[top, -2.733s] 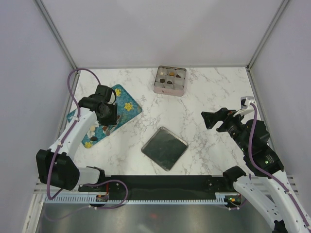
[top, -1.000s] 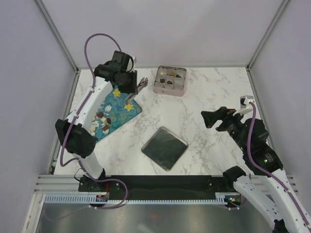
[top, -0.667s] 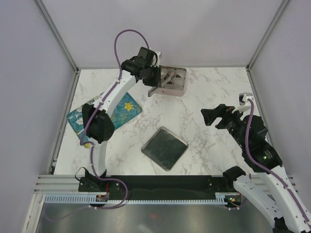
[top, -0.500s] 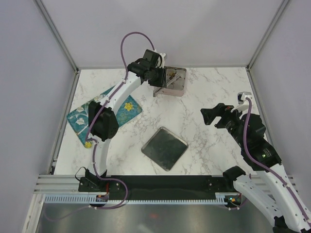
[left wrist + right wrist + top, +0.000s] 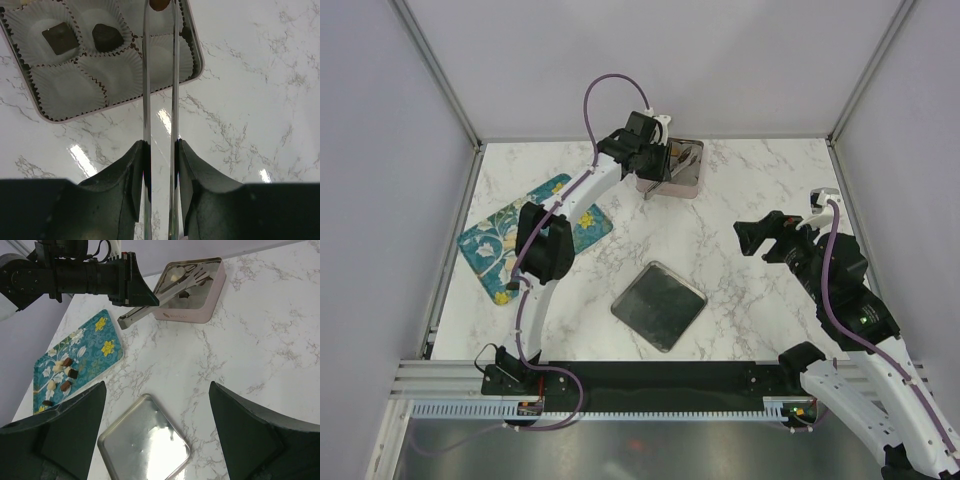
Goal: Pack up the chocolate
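1. We are seeing the left arm (image 5: 590,183) lying stretched far across the marble table (image 5: 750,180), its wrist hanging over the left side of the square tin (image 5: 682,186).
2. The right arm (image 5: 850,300) is standing bent at the right edge. Its right gripper (image 5: 760,238) is hanging spread wide above the table, with nothing between its fingers.
3. The flowered tray (image 5: 490,250) at the left is carrying loose chocolate (image 5: 73,373).
4. The silver lid (image 5: 658,305) is lying flat between the arms.
5. The left gripper (image 5: 160,160) is clamping metal tongs (image 5: 147,75), fingers nearly together.
6. The tongs' tips are pinching one brown piece (image 5: 160,4) over the tin's paper cups (image 5: 67,92), and two dark pieces (image 5: 59,39) are sitting in cups nearby.
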Motion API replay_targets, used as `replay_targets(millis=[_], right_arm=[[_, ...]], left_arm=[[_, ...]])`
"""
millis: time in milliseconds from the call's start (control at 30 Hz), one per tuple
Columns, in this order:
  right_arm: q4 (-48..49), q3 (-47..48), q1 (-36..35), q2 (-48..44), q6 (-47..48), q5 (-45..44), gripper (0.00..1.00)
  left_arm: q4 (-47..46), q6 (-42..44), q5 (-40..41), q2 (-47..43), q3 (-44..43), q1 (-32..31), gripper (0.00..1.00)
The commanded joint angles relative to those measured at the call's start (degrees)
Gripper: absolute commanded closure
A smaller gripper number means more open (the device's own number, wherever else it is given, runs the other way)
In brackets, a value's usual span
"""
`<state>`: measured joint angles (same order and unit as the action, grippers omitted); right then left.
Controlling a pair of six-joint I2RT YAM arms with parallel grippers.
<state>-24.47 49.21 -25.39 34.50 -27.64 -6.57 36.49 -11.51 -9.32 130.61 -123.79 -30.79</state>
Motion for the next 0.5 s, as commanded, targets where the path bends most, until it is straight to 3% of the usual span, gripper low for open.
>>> replay_targets(millis=[0,467], right_arm=[[0.65,2.03,-0.19,-0.31,-0.22,-1.26,0.08],[0.56,1.68,-0.19,-0.66,-0.22,-1.34,0.08]], left_arm=[[-4.5,2.81,0.18,-0.09,-1.46,-0.33,0.62],[-4.85,2.72,-0.52,-0.53,0.39,-0.5,0.57]])
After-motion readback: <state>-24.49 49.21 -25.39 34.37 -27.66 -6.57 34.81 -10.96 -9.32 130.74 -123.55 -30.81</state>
